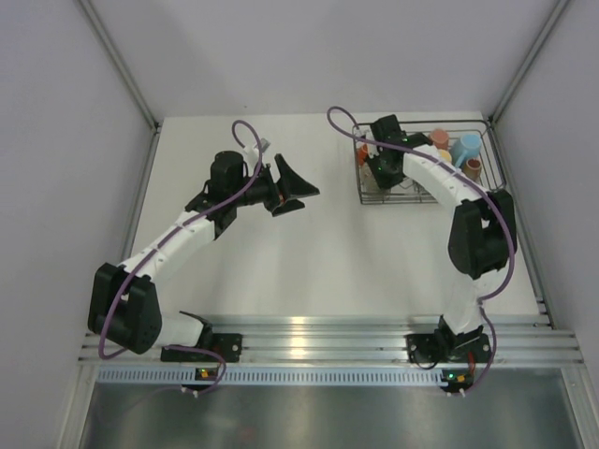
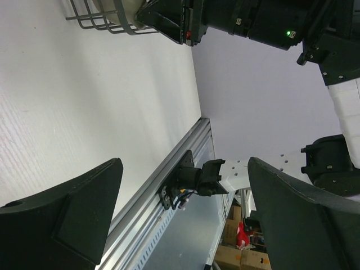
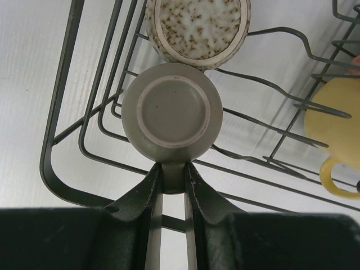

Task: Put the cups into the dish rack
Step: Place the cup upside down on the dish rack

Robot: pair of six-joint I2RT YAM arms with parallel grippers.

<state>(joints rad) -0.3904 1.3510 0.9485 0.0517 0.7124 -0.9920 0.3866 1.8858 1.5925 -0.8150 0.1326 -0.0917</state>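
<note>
With the right tool [image 3: 173, 180] pinching the upturned grey cup [image 3: 171, 112] by its handle in the rack [image 1: 412, 192], releasing and lifting clear seemed next; the left tool [image 2: 183, 169] gaped empty.

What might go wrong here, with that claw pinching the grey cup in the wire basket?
The right gripper holds the grey cup only by its small handle, so the cup may twist or slip. The cup sits upside down right next to the speckled cup, and a nudge might knock that one. On release it may settle crooked on the wires of the dish rack.
</note>
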